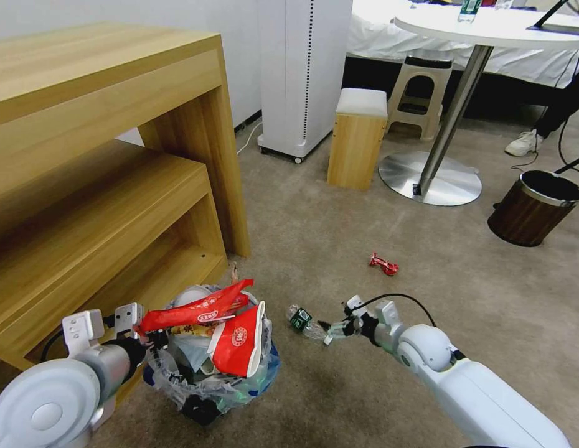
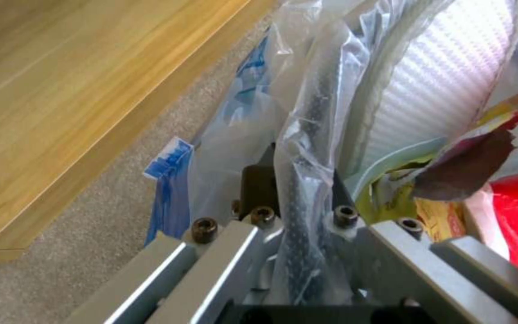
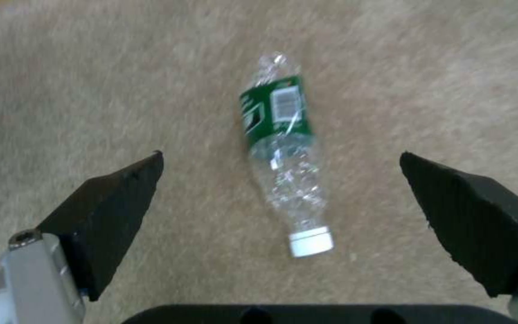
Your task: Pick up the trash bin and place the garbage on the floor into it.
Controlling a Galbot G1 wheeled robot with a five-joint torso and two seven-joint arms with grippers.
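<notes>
The trash bin [image 1: 199, 407], black and lined with a crinkly clear bag, stands on the carpet beside the wooden desk. It is heaped with garbage, including a red wrapper [image 1: 196, 311] and a red-white crushed bowl [image 1: 238, 342]. My left gripper [image 1: 154, 339] is shut on the bin's left rim [image 2: 316, 108], with bag plastic pinched between its fingers [image 2: 258, 180]. A crushed clear bottle [image 1: 304, 320] with a green label lies on the floor. My right gripper [image 1: 334, 328] hovers just over the bottle [image 3: 283, 157], open, its jaws wide on either side. Another red wrapper [image 1: 383, 264] lies farther out on the carpet.
A wooden desk with a low shelf [image 1: 103, 205] sits close on the left of the bin. Ahead are a white appliance [image 1: 302, 74], a wooden stool [image 1: 358, 137], a round table's metal base [image 1: 429, 177] and a brown wood-patterned bin [image 1: 533, 208].
</notes>
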